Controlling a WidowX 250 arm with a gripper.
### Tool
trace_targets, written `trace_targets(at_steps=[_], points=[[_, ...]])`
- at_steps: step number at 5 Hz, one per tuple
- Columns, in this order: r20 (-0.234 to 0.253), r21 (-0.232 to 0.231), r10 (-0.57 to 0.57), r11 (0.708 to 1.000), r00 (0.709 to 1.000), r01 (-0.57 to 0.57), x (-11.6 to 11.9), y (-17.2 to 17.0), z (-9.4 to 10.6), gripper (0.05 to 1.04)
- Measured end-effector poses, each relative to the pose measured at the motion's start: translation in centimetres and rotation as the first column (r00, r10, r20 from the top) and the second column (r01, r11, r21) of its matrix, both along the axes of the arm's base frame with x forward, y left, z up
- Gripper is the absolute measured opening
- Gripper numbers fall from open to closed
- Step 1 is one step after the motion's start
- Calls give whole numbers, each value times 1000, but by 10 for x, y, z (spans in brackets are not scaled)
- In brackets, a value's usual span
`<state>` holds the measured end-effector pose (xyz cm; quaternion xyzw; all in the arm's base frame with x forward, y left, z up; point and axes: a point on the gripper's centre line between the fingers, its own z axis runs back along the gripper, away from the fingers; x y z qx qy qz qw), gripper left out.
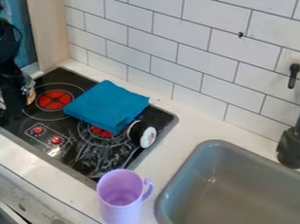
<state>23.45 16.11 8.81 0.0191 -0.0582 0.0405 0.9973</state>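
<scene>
"If you start at the near edge, what stands there?"

"A lilac cup, upright, its handle to the right. It's on the white table, between the cooktop and the sink. Lower left is a white appliance front with knobs."

"And the sink?"

"Grey, set into the table on the right, with a black faucet at its far side."

"What's on the cooktop?"

"It's black and glossy, with red round patterns. Near its right edge a small round thing stands tilted, black at the side, with a white face bearing a small coloured print. Just beside it lies a folded blue cloth, partly covering one red pattern."

"Where's the gripper?"

"Over the left part of the cooktop, pointing down, well apart from the cloth. Right by it, partly hidden behind it, is a small container with a brownish label."

"Are the jaws open or closed?"

"I can't tell, nor whether they grip the container."

"And farthest off?"

"A pale wooden panel at the left and the white tiled wall, with a black hook on it above the faucet."
</scene>
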Motion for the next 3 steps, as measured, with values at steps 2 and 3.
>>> trace_targets(at_steps=[2,3], points=[[-101,34,-187,981,977,191,15,-31,37,1001],[-135,46,-258,963,957,266,17,-50,55,1001]])
